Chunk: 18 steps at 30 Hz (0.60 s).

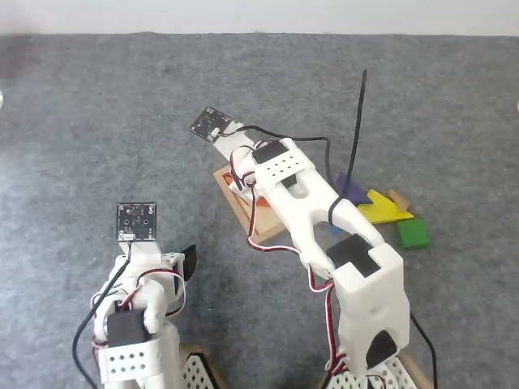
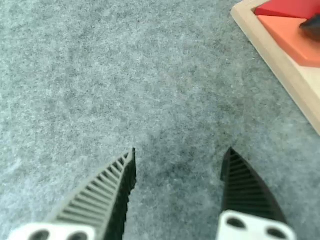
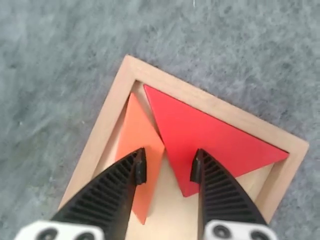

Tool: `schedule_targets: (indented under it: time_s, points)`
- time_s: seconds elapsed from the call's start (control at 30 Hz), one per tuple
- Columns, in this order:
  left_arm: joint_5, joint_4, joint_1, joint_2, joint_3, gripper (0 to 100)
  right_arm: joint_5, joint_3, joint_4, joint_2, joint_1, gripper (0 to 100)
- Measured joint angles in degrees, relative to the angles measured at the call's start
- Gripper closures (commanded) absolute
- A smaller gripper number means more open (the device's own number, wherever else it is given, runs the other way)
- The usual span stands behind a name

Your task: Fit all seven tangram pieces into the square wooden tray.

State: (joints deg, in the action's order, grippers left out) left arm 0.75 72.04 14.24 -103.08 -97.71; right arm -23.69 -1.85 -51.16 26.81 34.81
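The wooden tray (image 3: 100, 145) sits mid-mat (image 1: 97, 97), holding a large red triangle (image 3: 200, 130) with an orange triangle (image 3: 140, 130) beside it. A yellow piece (image 1: 385, 209), purple piece (image 1: 350, 188) and green piece (image 1: 413, 233) lie just right of the tray. The right gripper (image 3: 168, 165) hangs over the triangles, jaws spread; the left gripper (image 2: 181, 152), also spread, hangs over bare mat.

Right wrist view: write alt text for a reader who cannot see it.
The right arm's open end effector hangs over a square wooden tray on grey carpet. Inside the tray lie a large red triangle and an orange triangle, side by side.
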Motion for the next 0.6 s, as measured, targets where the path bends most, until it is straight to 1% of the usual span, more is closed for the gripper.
schedule_targets:
  time_s: [0.3,0.6]
  points:
    - [0.0,0.0,0.0,0.0,0.0,73,0.0,0.0,3.87,0.09,2.99,84.3]
    - [0.0,0.0,0.0,0.0,0.0,73,0.0,0.0,2.64,0.09,2.2,84.4]
